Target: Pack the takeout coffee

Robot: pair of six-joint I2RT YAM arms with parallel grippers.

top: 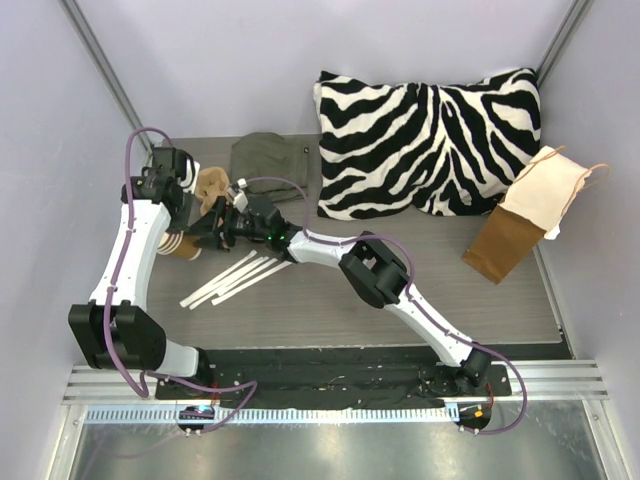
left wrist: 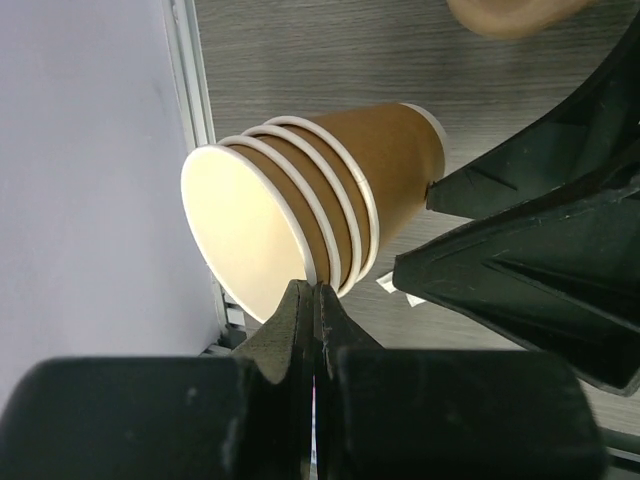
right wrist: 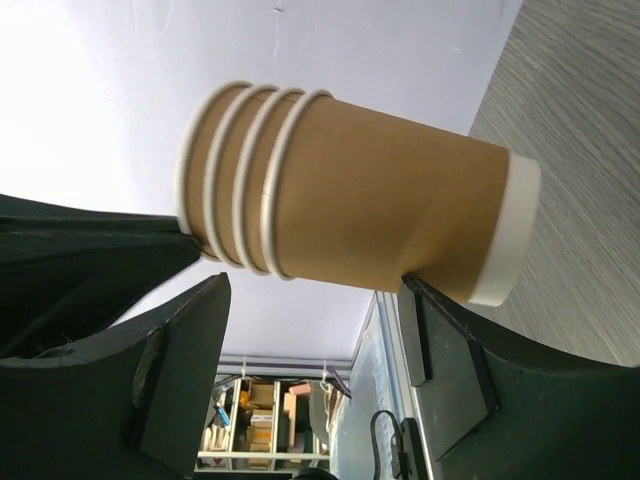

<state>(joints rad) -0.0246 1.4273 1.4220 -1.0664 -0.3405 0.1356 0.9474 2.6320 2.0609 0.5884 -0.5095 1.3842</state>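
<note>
The stack of four nested paper coffee cups (left wrist: 330, 190) is tipped on its side at the left edge of the desk (top: 330, 300), close to the wall, with its mouth toward the left arm. The left gripper (left wrist: 313, 296) is pinched together on the stack's rim. The right gripper (right wrist: 312, 288) has its jaws apart, beside the stack's body — one finger (right wrist: 445, 345) touches it near the base. A pulp cup carrier (top: 210, 185) sits just beyond.

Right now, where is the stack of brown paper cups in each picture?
Top external: the stack of cups sits left of centre, where both arms meet.
Left wrist: the stack fills the middle, open mouth facing us.
Right wrist: the stack lies sideways up top, rims on the left.
Shared landmark: the right arm's black fingers, by the stack's base.
</note>
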